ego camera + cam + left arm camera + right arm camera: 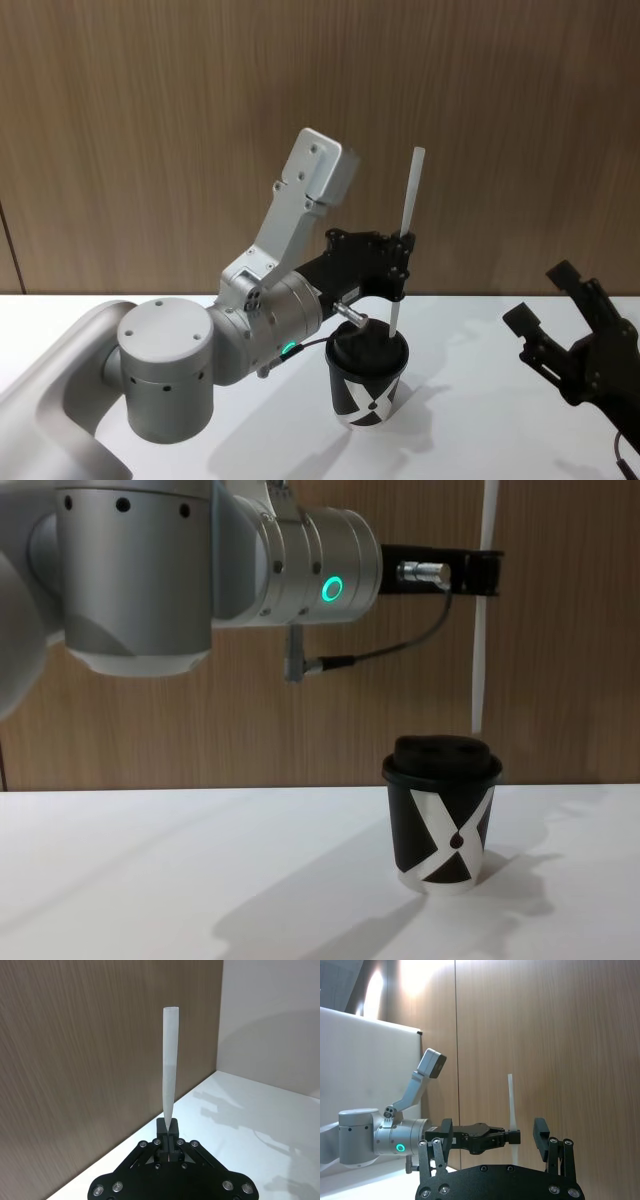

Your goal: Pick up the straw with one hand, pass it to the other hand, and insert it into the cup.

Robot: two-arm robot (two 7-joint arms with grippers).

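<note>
Chest view: thin white straw (481,650) upright over black cup (442,815).

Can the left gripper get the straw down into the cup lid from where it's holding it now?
Probably yes. The left gripper holds the straw near-upright, its lower end just over the cup lid. Whether it lines up with the hole can't be told.

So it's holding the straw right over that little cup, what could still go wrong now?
Two things, probably. The left gripper pinches the straw partway up, with its lower tip at the lid's rim on the cup; if the tip misses the lid's opening, the thin tube could bend or slide in the grip. The cup also stands free on the table, so a sideways push might tip it. The right gripper waits open, off to the side.
</note>
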